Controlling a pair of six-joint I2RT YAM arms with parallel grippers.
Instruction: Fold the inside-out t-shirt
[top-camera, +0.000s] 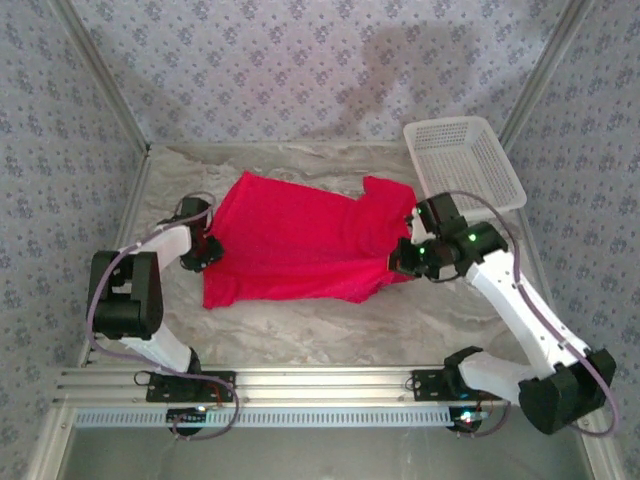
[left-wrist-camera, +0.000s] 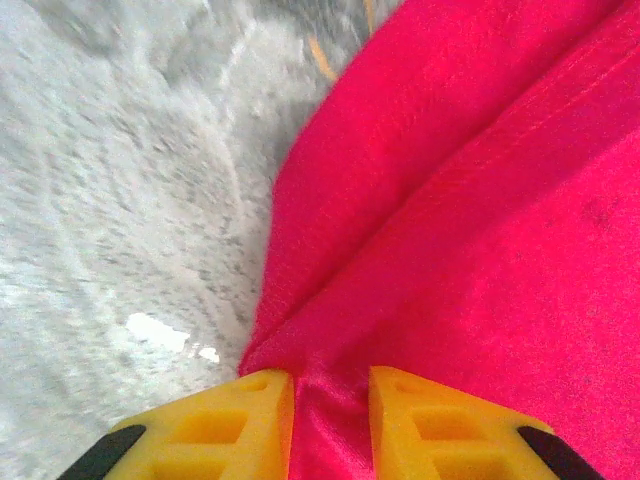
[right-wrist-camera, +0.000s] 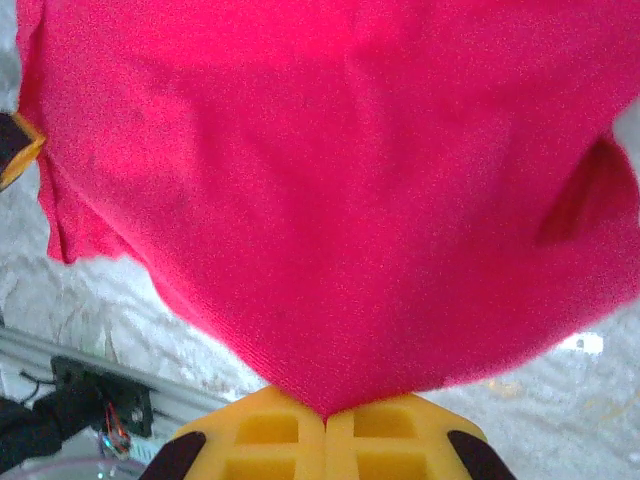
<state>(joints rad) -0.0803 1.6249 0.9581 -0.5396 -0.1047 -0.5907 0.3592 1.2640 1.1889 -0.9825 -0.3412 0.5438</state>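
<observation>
1. The right claw (right-wrist-camera: 325, 415) is clenched. Its two yellow moulded-plastic fingers meet on a pointed tuck of the red t-shirt (right-wrist-camera: 330, 180), whose fine knit fans out wide ahead of it.
2. The left claw (left-wrist-camera: 330, 400) is part open at the shirt. A shiny fold of the cloth lies between its parted yellow, black-backed fingers, and creases spread away from them. A stitched hem line runs diagonally ahead of the claw and to its right.
3. The top view shows what the wrist views do not. The shirt lies spread on the worktop (top-camera: 300, 320) between the two claws, the right claw holding one edge and the left claw part open at the opposite one. A short sleeve lies just beyond the right claw.
4. The left wrist view shows the worktop cover to the left of the left claw. It is soft-looking and marbled grey-white.
5. Beyond the right claw and outward from it sits a white plastic mesh basket (top-camera: 465, 160). It is rectangular and shallow, close to the sleeve and seemingly apart from it.
6. Behind both claws an aluminium rail (top-camera: 300, 380) carries the arm bases. The right wrist view shows a stretch of it with wiring, below and to the left of the right claw.
7. Floral-printed wall panels (top-camera: 300, 60) enclose the worktop beyond the shirt.
</observation>
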